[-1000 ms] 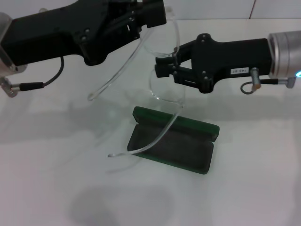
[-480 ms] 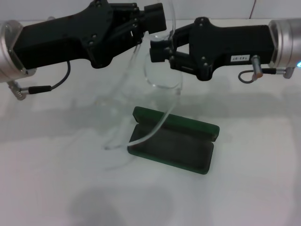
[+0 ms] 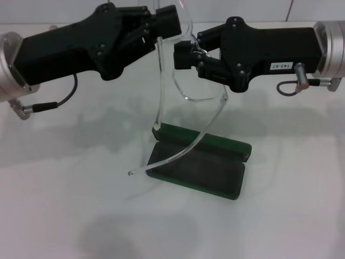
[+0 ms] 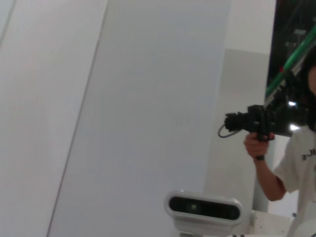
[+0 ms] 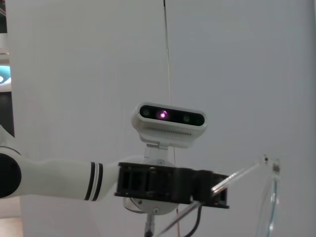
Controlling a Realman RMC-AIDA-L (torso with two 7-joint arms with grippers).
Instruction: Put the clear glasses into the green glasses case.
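The right gripper has raised its side of the clear glasses (image 3: 188, 81) higher.

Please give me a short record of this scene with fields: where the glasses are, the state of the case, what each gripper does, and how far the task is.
glasses: the clear glasses are held in the air above the case, arms hanging down
case: the green glasses case lies open on the white table, nothing resting in it
arm tips: one clear arm ends near the case's rear left corner, the other just past its left edge
left gripper: shut on the glasses near the top
right gripper: shut on the glasses frame
task progress: glasses not yet in the case
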